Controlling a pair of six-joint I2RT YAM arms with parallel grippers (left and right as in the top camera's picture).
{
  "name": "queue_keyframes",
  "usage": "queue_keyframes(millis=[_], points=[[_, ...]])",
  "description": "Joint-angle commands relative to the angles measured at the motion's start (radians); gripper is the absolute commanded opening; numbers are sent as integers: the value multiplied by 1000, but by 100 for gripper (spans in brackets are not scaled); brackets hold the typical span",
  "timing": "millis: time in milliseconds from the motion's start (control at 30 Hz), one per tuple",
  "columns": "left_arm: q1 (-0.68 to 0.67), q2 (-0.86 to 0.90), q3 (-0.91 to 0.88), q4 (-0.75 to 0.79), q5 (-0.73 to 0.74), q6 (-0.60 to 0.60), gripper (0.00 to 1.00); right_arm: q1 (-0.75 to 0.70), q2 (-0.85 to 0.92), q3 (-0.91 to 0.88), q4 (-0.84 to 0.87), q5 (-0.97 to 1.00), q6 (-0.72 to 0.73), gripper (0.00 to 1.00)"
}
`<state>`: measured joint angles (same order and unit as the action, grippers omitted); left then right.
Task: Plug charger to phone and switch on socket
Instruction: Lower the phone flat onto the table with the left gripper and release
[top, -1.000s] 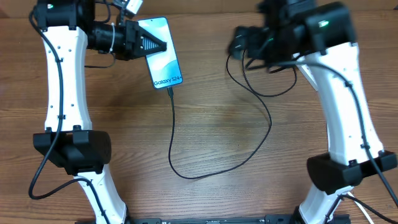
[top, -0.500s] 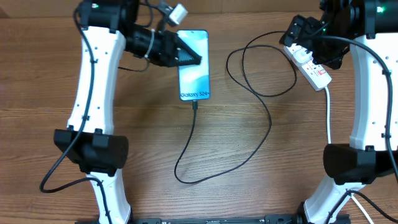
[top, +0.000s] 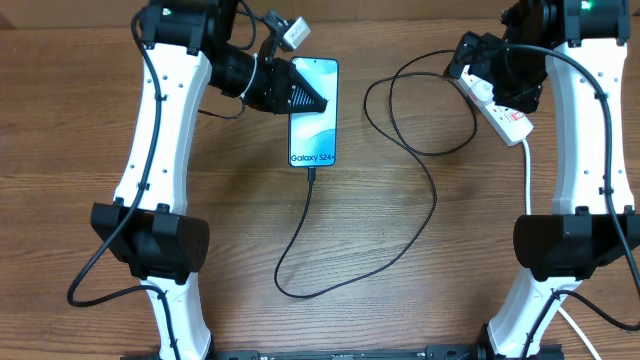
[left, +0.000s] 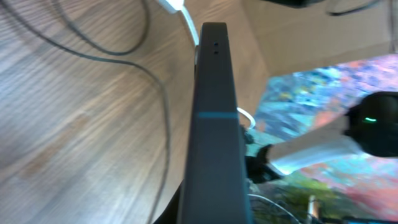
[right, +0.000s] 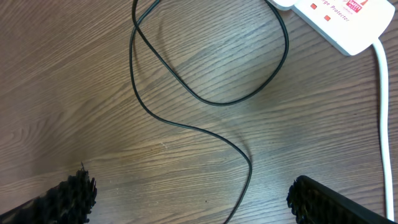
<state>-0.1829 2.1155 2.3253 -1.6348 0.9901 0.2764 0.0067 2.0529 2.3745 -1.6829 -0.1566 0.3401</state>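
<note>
The phone shows its lit teal screen face up at the back centre, reading "Galaxy S24". My left gripper is shut on its left edge. In the left wrist view the phone is a dark edge-on slab filling the middle. The charger's black cable has its tip at the phone's near end and loops across the table to the socket at the back right. My right gripper is open and empty over the socket's far end. Its fingers spread wide above the cable.
The socket's thick white lead runs toward the front along the right arm, and also shows in the right wrist view. The socket's end sits at the top right of that view. Both arm bases stand at the front corners.
My left gripper has carried the phone to the right, dragging the cable with it. My right arm has swung right, uncovering the socket.
</note>
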Motion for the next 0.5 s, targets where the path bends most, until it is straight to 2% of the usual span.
queue_keyframes(millis=[0, 200, 333, 467], points=[[2, -10, -103, 95, -76, -81, 4, -2, 13, 0, 0, 10, 17, 100], [14, -10, -309, 354, -157, -259, 4, -2, 14, 0, 1, 10, 27, 100], [14, -10, -402, 457, -225, -276, 4, -2, 14, 0, 5, 10, 27, 100], [14, -10, -501, 562, -231, -277, 4, -2, 14, 0, 8, 10, 27, 100]])
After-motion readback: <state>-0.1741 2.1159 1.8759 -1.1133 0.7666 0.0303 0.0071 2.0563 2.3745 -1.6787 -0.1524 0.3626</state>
